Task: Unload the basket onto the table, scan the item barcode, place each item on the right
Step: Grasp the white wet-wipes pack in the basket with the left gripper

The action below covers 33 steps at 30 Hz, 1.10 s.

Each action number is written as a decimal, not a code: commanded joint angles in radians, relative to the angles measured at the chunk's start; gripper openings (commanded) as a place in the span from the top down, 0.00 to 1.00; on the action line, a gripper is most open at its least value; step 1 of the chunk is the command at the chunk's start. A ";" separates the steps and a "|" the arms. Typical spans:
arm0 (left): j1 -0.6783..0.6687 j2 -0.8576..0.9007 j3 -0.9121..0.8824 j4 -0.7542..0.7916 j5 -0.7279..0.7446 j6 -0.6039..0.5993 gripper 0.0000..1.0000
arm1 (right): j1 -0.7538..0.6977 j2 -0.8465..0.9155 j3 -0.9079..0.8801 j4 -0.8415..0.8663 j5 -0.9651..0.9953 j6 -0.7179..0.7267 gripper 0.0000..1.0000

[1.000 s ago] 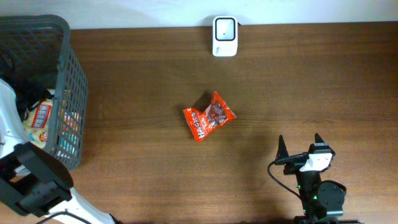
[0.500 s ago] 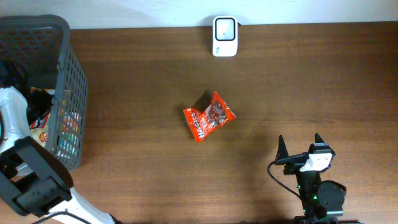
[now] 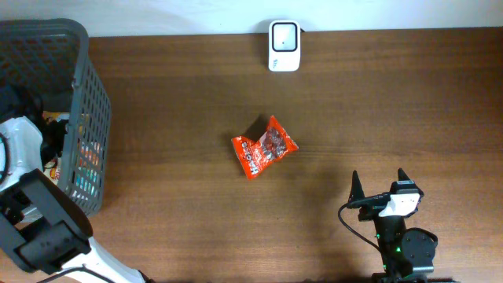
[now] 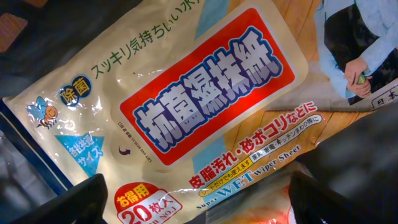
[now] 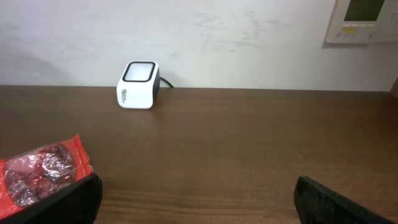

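Left pincer (image 4: 205, 202) wide over wet-wipe pack (image 4: 186, 106), long axis lower-left to upper-right, right pincer (image 3: 379, 185) wide

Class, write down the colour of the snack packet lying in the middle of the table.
The snack packet is orange-red, clearest in the overhead view.

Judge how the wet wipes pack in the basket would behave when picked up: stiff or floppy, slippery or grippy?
The wet wipes pack probably flexes rather than staying stiff: its film wrapper looks soft and wrinkled. Its glossy surface, with glare spots, may be slippery. Lying flat, it seems unlikely to roll.
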<state>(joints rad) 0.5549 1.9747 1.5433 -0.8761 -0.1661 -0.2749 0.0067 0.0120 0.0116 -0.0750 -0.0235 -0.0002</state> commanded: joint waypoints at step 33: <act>0.003 0.007 -0.008 0.004 -0.007 0.075 0.05 | 0.005 -0.006 -0.006 -0.005 0.013 -0.003 0.02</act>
<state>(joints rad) 0.5549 1.9747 1.5425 -0.8848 -0.1661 -0.2565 0.0067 0.0120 0.0116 -0.0750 -0.0231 -0.0006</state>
